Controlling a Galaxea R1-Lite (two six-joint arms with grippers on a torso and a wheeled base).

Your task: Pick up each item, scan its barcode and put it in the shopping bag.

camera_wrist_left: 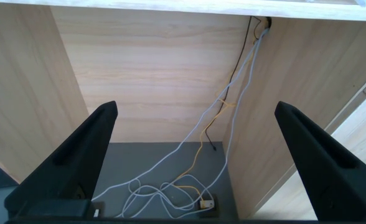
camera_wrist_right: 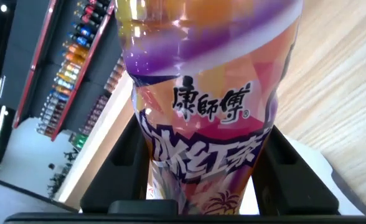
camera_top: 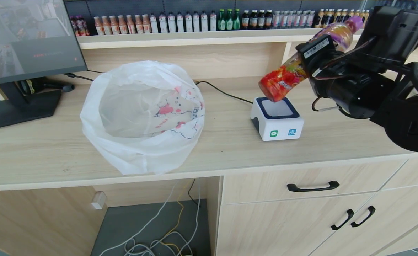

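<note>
The right hand [camera_top: 310, 58] pinches the drink bottle [camera_top: 282, 80] and holds its bottom end tipped down just over the white scanner [camera_top: 278, 119] on the worktop [camera_top: 35, 153], likely so the barcode gets read, while the left hand [camera_wrist_left: 195, 109] hangs spread wide below

Head cam: high, facing forward and down over the counter [camera_top: 230, 149], mid range, drinks shelf [camera_top: 194, 21] at the back. Left wrist cam: low, below the countertop, facing into the kneehole [camera_wrist_left: 164, 81], cables [camera_wrist_left: 170, 193] on its floor. Right wrist cam: above the counter, very close on the bottle [camera_wrist_right: 208, 93]. Head shares cables with left wrist; bottle and drinks shelf with right wrist.
</note>
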